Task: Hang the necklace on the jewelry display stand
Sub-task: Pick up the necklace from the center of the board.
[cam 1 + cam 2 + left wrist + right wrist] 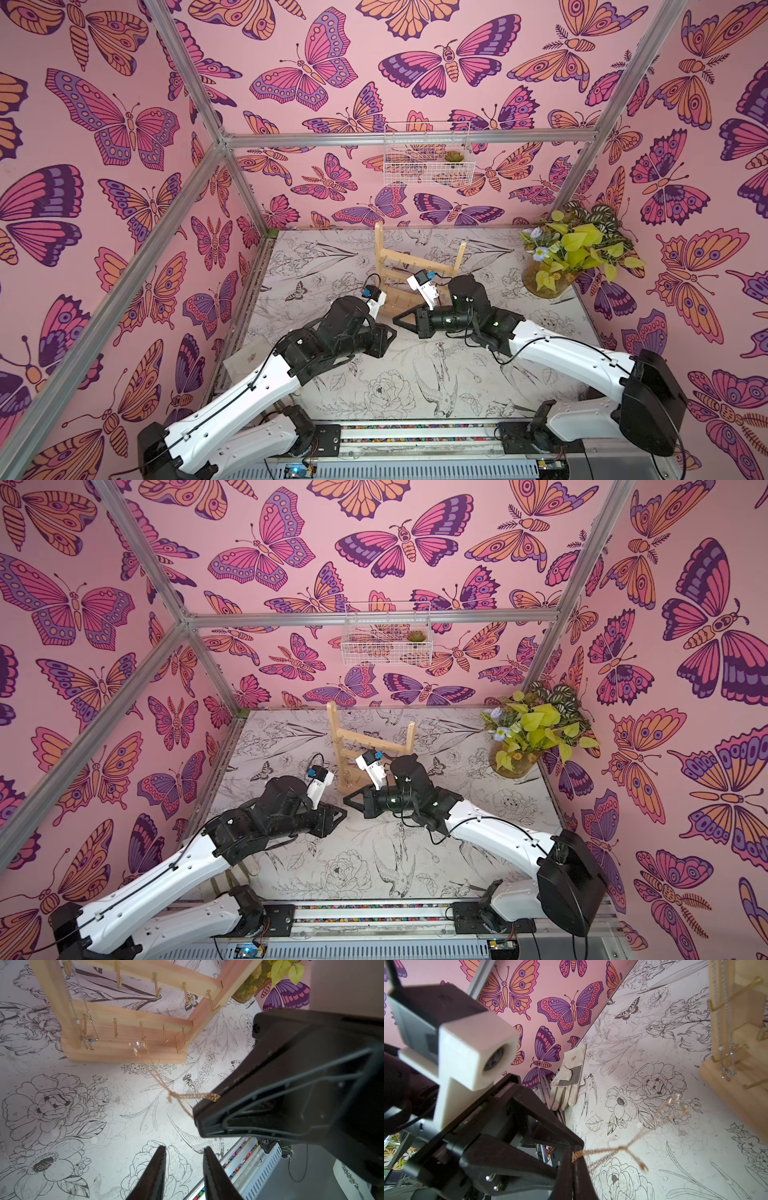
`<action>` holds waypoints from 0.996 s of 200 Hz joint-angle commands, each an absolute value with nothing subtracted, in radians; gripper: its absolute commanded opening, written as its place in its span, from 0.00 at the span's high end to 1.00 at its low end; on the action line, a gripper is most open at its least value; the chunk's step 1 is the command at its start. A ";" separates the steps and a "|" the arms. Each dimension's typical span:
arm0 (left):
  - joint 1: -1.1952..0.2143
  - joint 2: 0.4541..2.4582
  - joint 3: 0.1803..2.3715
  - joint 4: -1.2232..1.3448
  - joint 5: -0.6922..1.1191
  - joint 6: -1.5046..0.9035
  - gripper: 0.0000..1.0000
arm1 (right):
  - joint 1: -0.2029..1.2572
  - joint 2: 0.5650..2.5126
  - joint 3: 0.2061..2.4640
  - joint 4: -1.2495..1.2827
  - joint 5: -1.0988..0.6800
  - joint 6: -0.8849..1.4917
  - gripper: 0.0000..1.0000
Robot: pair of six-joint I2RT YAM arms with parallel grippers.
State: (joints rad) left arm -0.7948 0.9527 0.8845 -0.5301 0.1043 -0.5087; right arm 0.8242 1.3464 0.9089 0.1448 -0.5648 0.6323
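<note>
Right end effector (202, 1105) pinches the necklace (187, 1095), left end effector (185, 1149) parted, empty; you are mid-carry, next looping it over a hook (142, 1030) on the jewelry display stand (128, 1051).

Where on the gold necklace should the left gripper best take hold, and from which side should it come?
Likely the stretch of the necklace nearest the right gripper, whose shut tip pinches it; farther out the necklace hangs loose and blurred. The left gripper, jaws apart, points toward that stretch: advance straight, jaws astride it.
</note>
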 commanded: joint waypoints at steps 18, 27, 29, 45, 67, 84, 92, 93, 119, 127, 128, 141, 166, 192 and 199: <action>-0.802 0.955 0.879 -0.479 0.059 -0.512 0.72 | 0.818 1.349 0.968 0.123 -0.542 0.646 0.99; -0.804 0.962 0.883 -0.479 0.066 -0.513 0.74 | 0.818 1.345 0.968 0.119 -0.537 0.647 0.98; -0.805 0.963 0.883 -0.479 0.068 -0.514 0.74 | 0.818 1.344 0.969 0.118 -0.534 0.647 0.98; -0.819 0.968 0.885 -0.477 0.064 -0.521 0.75 | 0.817 1.337 0.968 0.113 -0.528 0.652 0.98; -0.834 0.964 0.882 -0.471 0.050 -0.530 0.78 | 0.818 1.330 0.969 0.098 -0.521 0.652 0.97; -0.838 0.959 0.884 -0.472 0.031 -0.535 0.80 | 0.818 1.327 0.975 0.084 -0.518 0.646 0.97; -0.839 0.954 0.881 -0.471 0.023 -0.535 0.80 | 0.818 1.326 0.976 0.080 -0.513 0.646 0.96; -0.839 0.954 0.881 -0.470 0.022 -0.536 0.81 | 0.818 1.325 0.977 0.078 -0.514 0.646 0.96; -0.840 0.944 0.879 -0.468 -0.002 -0.541 0.82 | 0.818 1.324 0.981 0.067 -0.508 0.647 0.96; -0.839 0.942 0.878 -0.464 -0.011 -0.542 0.83 | 0.818 1.323 0.982 0.069 -0.509 0.650 0.96; -0.839 0.942 0.877 -0.464 -0.012 -0.542 0.83 | 0.818 1.323 0.981 0.069 -0.509 0.650 0.96; -0.839 0.943 0.877 -0.451 -0.014 -0.544 0.83 | 0.819 1.321 0.979 0.072 -0.510 0.655 0.96; -0.842 0.958 0.876 -0.421 0.015 -0.549 0.82 | 0.818 1.318 0.975 0.081 -0.506 0.671 0.96; -0.852 0.978 0.872 -0.392 0.020 -0.551 0.80 | 0.819 1.315 0.967 0.102 -0.503 0.698 0.96; -0.856 0.981 0.871 -0.388 0.016 -0.552 0.79 | 0.818 1.315 0.963 0.112 -0.504 0.712 0.95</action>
